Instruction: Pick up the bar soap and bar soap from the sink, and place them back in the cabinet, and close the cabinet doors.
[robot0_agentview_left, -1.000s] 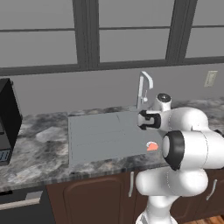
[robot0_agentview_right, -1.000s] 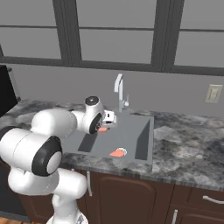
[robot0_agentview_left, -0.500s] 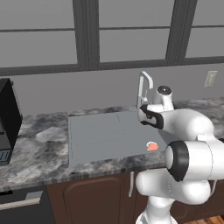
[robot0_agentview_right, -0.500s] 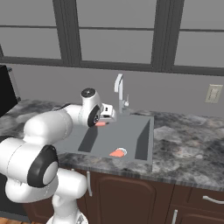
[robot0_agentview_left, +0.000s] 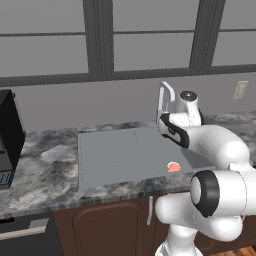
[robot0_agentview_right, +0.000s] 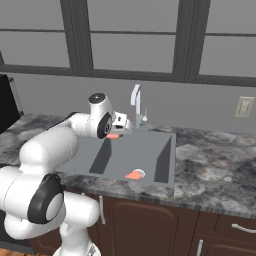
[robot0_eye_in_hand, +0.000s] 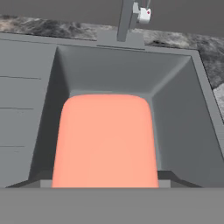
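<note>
Two salmon-orange bars of soap are apart at this moment: the flat rectangular bar soap (robot0_eye_in_hand: 105, 140) is clamped in the gripper (robot0_agentview_right: 118, 134) and lifted above the sink (robot0_agentview_right: 165, 159), while the rounded bar soap (robot0_agentview_right: 134, 174), marked by a pale patch, lies on the basin floor near the front wall. Seen from the hand, the held bar stands large and upright over the grey basin, its lower edge running out of sight at the bottom, with the base of the tap (robot0_eye_in_hand: 125, 19) beyond the far rim. From the right base camera a sliver of the orange bar peeks out beneath the gripper, which hangs over the basin's back left corner, close to the slim curved silver tap. From the left base camera the white arm (robot0_agentview_left: 215, 145) arches over the sink's right end, and the rounded soap (robot0_agentview_left: 173, 167) shows just beside the arm's elbow. A ridged drainboard (robot0_agentview_left: 110, 155) stretches left of the basin, set into the speckled grey stone table (robot0_agentview_left: 40, 170). A black appliance (robot0_agentview_left: 10, 137) stands at the table's far left, and dark-framed cabinet doors span the wall behind.
</note>
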